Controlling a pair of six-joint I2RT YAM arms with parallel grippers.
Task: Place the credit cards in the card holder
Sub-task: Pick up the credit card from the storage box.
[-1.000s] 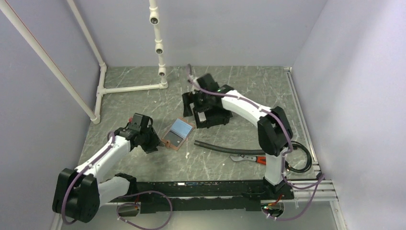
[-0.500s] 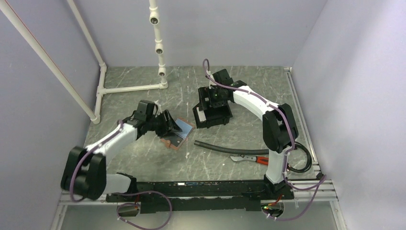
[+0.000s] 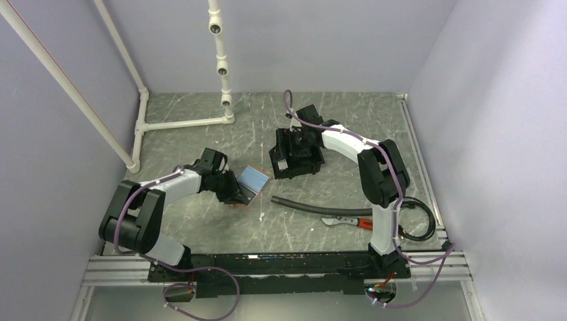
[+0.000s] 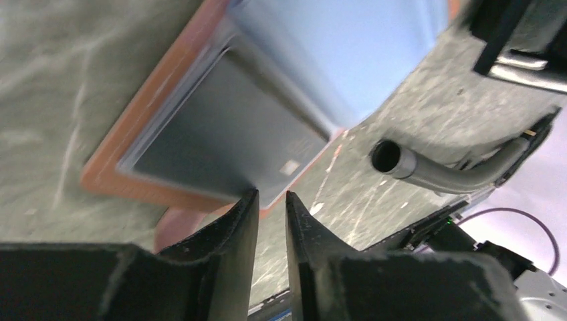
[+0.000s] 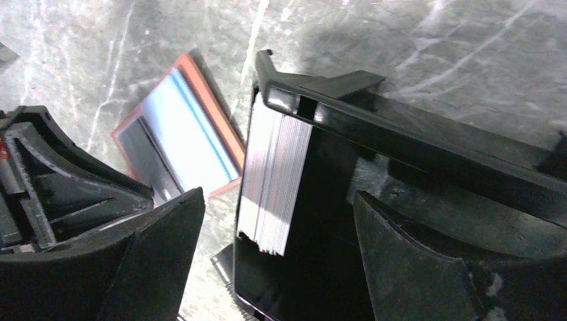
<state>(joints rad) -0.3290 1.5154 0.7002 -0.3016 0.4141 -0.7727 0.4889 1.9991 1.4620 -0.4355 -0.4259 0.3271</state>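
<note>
While the card holder (image 4: 107, 175) lies open on the bench (image 3: 301, 231), bearing a light blue credit card (image 4: 334, 53) and a dark grey credit card (image 4: 227, 134), the left gripper (image 4: 271, 198) sets its jaws narrowly apart at the holder's edge; the right gripper (image 5: 287, 267), jaws wide apart, straddles a black box (image 5: 401, 134) containing a pale card stack (image 5: 274, 180).

**Leather, Plastic, Mock Marble**

A matt tan leather card holder (image 4: 100, 184) carries smooth plastic credit cards (image 4: 334, 47), one pale blue with a sheen, one dull grey. The table (image 4: 53, 67) looks like veined stone, faintly glossy; the box (image 5: 414, 140) is black plastic, the hose (image 4: 434, 175) matt rubber.
</note>
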